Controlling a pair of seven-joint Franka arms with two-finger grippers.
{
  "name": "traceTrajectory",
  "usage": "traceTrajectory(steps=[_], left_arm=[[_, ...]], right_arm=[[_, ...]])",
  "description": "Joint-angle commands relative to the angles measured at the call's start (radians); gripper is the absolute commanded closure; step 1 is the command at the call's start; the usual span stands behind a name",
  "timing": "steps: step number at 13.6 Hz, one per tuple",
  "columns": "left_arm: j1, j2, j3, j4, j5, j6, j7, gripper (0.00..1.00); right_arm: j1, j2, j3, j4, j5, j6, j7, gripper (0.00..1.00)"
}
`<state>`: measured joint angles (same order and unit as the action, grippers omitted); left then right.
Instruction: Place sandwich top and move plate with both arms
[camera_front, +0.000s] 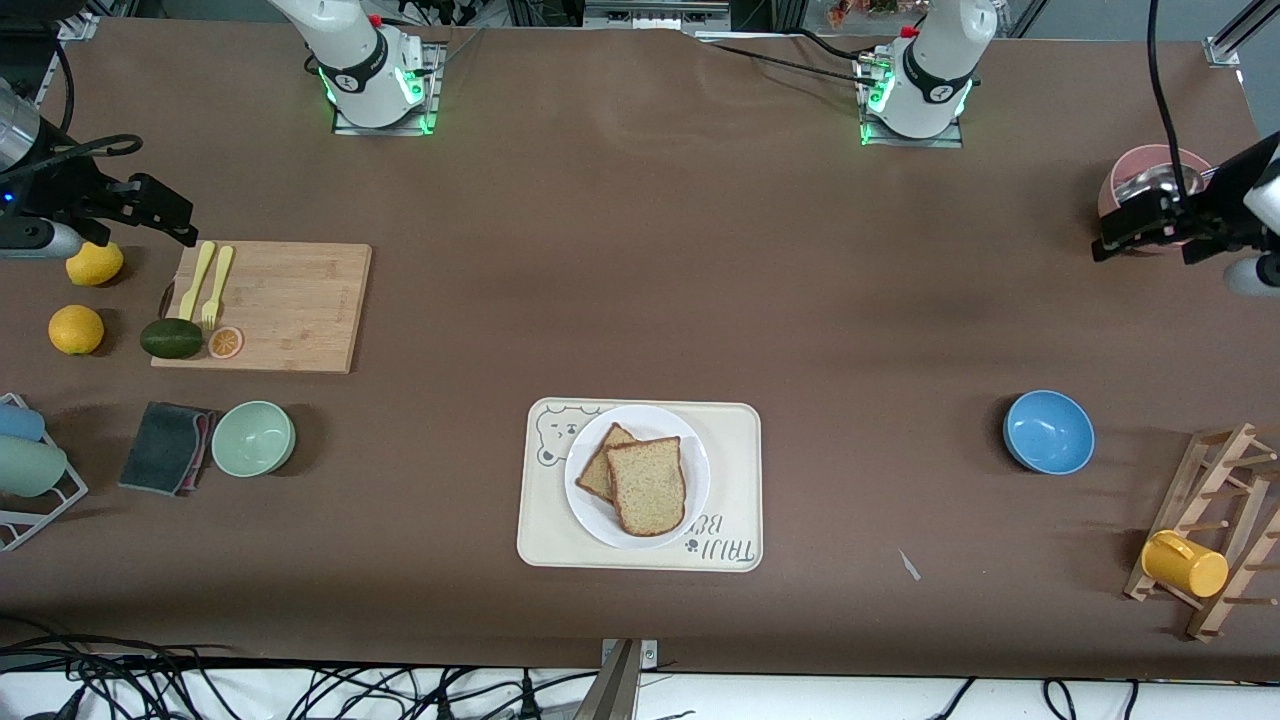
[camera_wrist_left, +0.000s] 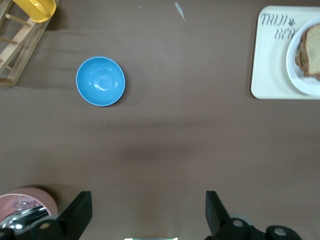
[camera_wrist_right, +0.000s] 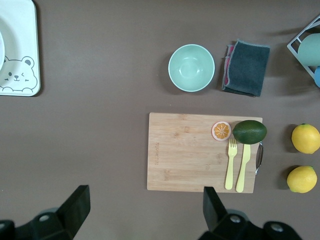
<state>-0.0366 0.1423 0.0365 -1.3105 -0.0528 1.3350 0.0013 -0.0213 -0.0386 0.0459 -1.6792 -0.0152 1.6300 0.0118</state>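
Observation:
The sandwich top (camera_front: 648, 485), a light tan bread slice with a brown crust, lies on the white plate (camera_front: 640, 415), partly over a second slice (camera_front: 603, 462). The plate sits on a cream bear tray (camera_front: 735, 470) near the front camera. My right gripper (camera_front: 170, 215) is open and empty, up over the table beside the cutting board, at the right arm's end. My left gripper (camera_front: 1115, 235) is open and empty, up by a pink bowl at the left arm's end. The left wrist view shows its gripper (camera_wrist_left: 148, 215), the tray (camera_wrist_left: 270, 65), the plate (camera_wrist_left: 295, 70) and the bread (camera_wrist_left: 312, 50). The right wrist view shows its gripper (camera_wrist_right: 145, 210) and the tray's bear corner (camera_wrist_right: 20, 45).
A wooden cutting board (camera_front: 290, 300) holds a yellow fork, knife, avocado (camera_front: 170, 338) and orange slice. Two lemons (camera_front: 76, 329), a green bowl (camera_front: 253, 438) and a dark cloth (camera_front: 165, 447) lie near it. A blue bowl (camera_front: 1048, 431), pink bowl (camera_front: 1150, 180) and wooden rack with yellow mug (camera_front: 1185, 563) stand at the left arm's end.

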Motion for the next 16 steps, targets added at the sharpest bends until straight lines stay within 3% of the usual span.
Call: traceTrajectory(steps=[1,3,7,16], left_arm=[[-0.011,-0.064,0.031,-0.029,0.036,-0.043,0.06,0.0],[-0.011,-0.084,0.028,-0.058,0.095,-0.011,0.062,0.0],[-0.013,-0.102,0.028,-0.133,0.106,0.101,0.057,0.0],[0.003,-0.096,0.028,-0.135,0.047,0.134,0.049,0.0]], right_arm=[[-0.012,-0.02,0.008,-0.011,0.012,-0.012,-0.007,0.0],[-0.012,-0.018,0.008,-0.011,0.012,-0.012,-0.007,0.0],[-0.012,-0.018,0.008,-0.011,0.012,-0.012,-0.007,0.0],[-0.012,-0.018,0.008,-0.011,0.011,-0.013,-0.009,0.0]])
